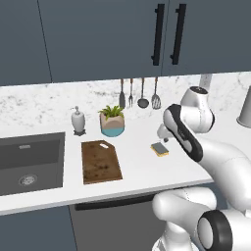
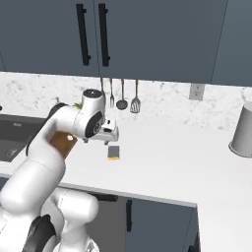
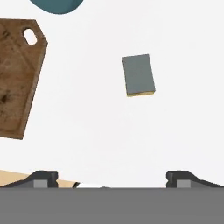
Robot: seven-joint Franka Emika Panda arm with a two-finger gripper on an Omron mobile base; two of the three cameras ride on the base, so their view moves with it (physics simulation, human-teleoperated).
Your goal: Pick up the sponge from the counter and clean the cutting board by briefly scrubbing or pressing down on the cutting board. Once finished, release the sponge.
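The sponge (image 1: 160, 149) (image 2: 113, 152) lies flat on the white counter (image 1: 142, 169), grey scrub side up, with its yellow base showing at one edge (image 3: 138, 74). The dark-brown cutting board (image 1: 100, 162) (image 3: 17, 78) lies to its left, apart from it, with the handle hole at the far end; the arm hides most of it in the right base view. My gripper (image 3: 113, 177) hangs above the counter just short of the sponge. It is open, fingertips (image 3: 43, 177) spread wide with nothing between them.
A sink (image 1: 29, 164) is set into the counter left of the board. Behind the board stand a soap dispenser (image 1: 78, 120) and a potted plant (image 1: 112, 122). Utensils (image 1: 142, 95) hang on the backsplash. A grey canister (image 2: 242, 133) stands at the far right.
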